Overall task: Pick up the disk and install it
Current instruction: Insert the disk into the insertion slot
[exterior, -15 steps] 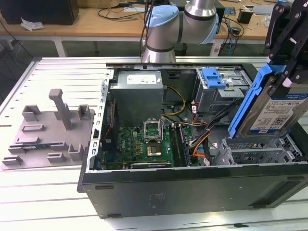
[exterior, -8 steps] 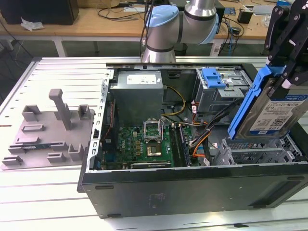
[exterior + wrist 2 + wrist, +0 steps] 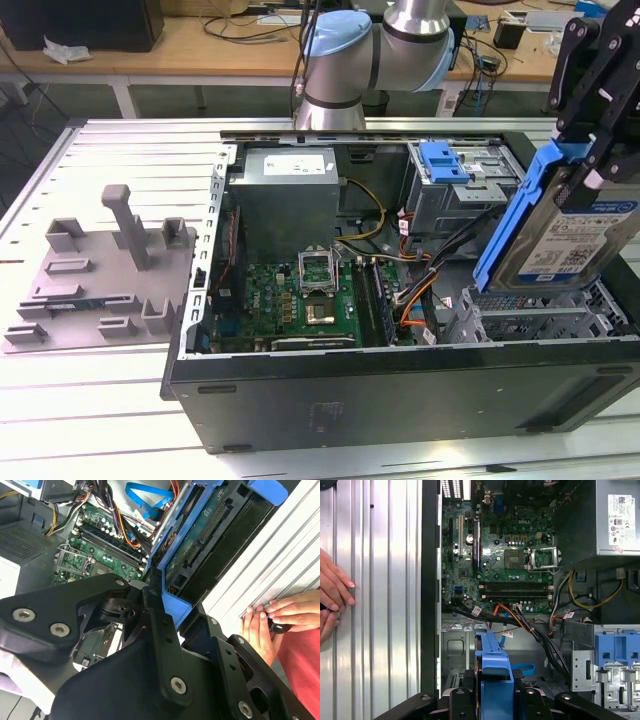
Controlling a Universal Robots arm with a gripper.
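Hand: our hand [image 3: 590,170] is closed on the disk [image 3: 565,240], gripping its upper end.
Disk: it hangs on edge, tilted, over the empty bay [image 3: 535,312] of the open computer case [image 3: 400,400], at the exterior view's right, not yet seated.
Weight: we judge it dense, fairly heavy and fully rigid.
Surface: smooth metal and plastic, so we expect slip under a loose grip.
Fragility: the bare circuit board [image 3: 200,545] on its underside should take no knocks.
Hold: we favour the blue carrier frame [image 3: 495,667] at the edges, not the board face.
Nearby: cables [image 3: 420,270] beside the bay; a person's fingers [image 3: 340,587] rest on the table [image 3: 380,580].
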